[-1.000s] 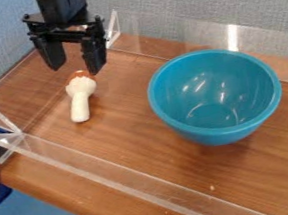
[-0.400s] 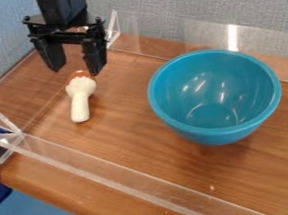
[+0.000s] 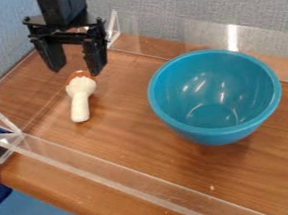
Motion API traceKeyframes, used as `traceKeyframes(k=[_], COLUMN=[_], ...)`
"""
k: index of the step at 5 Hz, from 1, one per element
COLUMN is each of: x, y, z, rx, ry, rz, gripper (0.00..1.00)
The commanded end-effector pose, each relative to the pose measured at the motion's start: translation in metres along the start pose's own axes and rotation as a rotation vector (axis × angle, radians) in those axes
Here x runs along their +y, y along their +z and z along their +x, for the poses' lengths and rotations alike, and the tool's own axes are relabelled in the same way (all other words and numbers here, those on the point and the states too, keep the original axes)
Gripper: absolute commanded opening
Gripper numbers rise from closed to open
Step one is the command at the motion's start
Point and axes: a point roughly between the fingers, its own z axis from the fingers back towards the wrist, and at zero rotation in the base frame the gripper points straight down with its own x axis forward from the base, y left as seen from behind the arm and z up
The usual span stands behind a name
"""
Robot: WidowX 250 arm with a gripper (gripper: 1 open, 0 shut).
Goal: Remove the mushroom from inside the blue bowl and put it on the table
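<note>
the brown wood-grain table (image 3: 136, 131) with low clear acrylic walls (image 3: 74, 165) lies beneath the black gripper (image 3: 73, 55), whose jaws stand apart and empty. off to its right sits the glossy turquoise-blue plastic bowl (image 3: 217, 95), now empty. just below the fingertips, the small cream-stemmed, orange-capped mushroom (image 3: 81, 96) lies on its side on the table. a careless descent could knock it rolling; open room is upward, with the wall close behind.

One mushroom (image 3: 81, 97), one blue bowl (image 3: 215, 94) at three o'clock from it, one end effector (image 3: 73, 57), all over a single worktop (image 3: 123, 133).
</note>
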Motion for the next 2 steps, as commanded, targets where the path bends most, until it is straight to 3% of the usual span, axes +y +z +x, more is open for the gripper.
traceKeyframes(k=[1,2], x=[0.0014,0.0022], y=[0.0076,0.0076], z=[0.0035,0.0041], rx=[-0.032,-0.034], ry=[0.009,0.016], rz=[0.012,0.014], gripper=[1.00,1.00])
